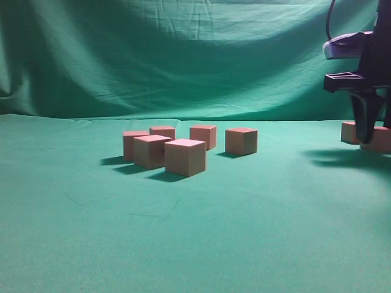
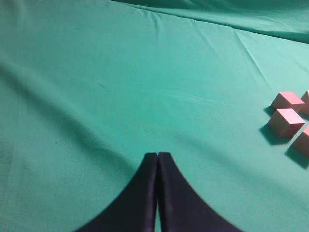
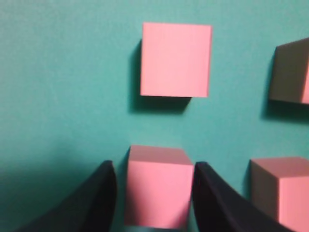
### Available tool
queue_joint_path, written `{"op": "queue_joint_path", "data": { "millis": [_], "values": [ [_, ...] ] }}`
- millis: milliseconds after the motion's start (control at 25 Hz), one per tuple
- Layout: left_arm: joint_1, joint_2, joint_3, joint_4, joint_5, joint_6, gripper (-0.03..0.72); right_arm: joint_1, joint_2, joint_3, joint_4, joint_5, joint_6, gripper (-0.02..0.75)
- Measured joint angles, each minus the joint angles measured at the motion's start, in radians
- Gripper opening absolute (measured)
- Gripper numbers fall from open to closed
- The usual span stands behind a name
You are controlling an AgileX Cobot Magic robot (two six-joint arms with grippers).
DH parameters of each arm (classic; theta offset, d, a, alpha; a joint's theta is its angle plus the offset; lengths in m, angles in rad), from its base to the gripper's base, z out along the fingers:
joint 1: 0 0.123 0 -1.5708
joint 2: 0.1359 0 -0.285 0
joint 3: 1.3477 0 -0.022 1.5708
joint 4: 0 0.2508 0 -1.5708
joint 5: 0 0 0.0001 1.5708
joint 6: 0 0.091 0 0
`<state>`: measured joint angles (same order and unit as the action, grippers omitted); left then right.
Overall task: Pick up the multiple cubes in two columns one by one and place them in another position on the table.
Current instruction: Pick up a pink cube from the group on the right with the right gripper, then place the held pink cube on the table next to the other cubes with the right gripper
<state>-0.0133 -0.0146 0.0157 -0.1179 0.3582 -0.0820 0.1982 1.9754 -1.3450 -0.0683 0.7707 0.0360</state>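
Cubes, small salmon-pink matte blocks (image 1: 185, 157), sit in a loose cluster mid-worktop in your exterior view, six of them on the smooth teal-green cloth worktop (image 1: 91, 232); the right tool (image 1: 366, 131) hangs low at the far right among two more.

In your left wrist view, the left tool (image 2: 158, 162) is pressed closed on nothing, well apart from the few cubes at the right edge.

In your right wrist view, the right tool (image 3: 154, 193) stands parted astride one cube (image 3: 157, 191); I can't tell whether it touches. A neighbouring cube (image 3: 282, 193) sits near the right finger; spreading or shifting sideways could knock it.
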Motion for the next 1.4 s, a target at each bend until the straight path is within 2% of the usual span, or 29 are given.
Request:
{"op": "queue_joint_path", "data": {
  "millis": [80, 280, 480, 760, 920, 1040, 1240, 1400],
  "values": [
    [0.0, 0.0, 0.0, 0.0, 0.0, 0.0, 0.0, 0.0, 0.002, 0.0, 0.0, -0.006, 0.0, 0.258],
    [0.0, 0.0, 0.0, 0.0, 0.0, 0.0, 0.0, 0.0, 0.002, -0.013, 0.002, 0.016, 0.0, 0.269],
    [0.0, 0.0, 0.0, 0.0, 0.0, 0.0, 0.0, 0.01, -0.106, -0.069, 0.078, 0.143, 0.0, 0.269],
    [0.0, 0.0, 0.0, 0.0, 0.0, 0.0, 0.0, 0.106, -0.338, -0.077, 0.104, 0.326, 0.002, 0.269],
    [0.0, 0.0, 0.0, 0.0, 0.0, 0.0, 0.0, 0.215, -0.423, -0.052, 0.105, 0.387, 0.007, 0.269],
    [0.0, 0.0, 0.0, 0.0, 0.0, 0.0, 0.0, 0.334, -0.463, 0.022, 0.11, 0.381, 0.065, 0.269],
    [0.0, 0.0, 0.0, 0.0, 0.0, 0.0, 0.0, 0.54, -0.473, 0.172, 0.114, 0.23, 0.226, 0.269],
    [0.0, 0.0, 0.0, 0.0, 0.0, 0.0, 0.0, 0.65, -0.45, 0.21, 0.117, 0.119, 0.255, 0.269]
  ]
}}
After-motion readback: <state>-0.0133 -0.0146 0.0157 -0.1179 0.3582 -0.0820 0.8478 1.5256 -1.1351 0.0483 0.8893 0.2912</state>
